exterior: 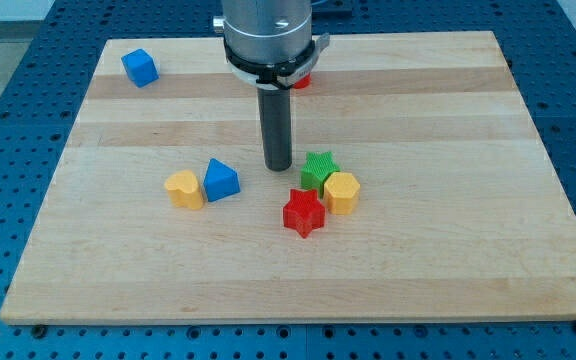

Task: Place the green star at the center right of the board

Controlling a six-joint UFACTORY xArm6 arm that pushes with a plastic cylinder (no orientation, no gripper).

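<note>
The green star (318, 168) lies near the middle of the wooden board (448, 200), touching a yellow hexagon block (342, 192) at its lower right. A red star (304, 212) lies just below the green star. My tip (278, 165) rests on the board just to the view's left of the green star, a small gap from it.
A blue triangular block (220, 180) and a yellow heart block (183, 189) sit side by side to the view's left of the tip. A blue cube (139, 67) is at the top left. A red block (301, 80) is partly hidden behind the arm at the top.
</note>
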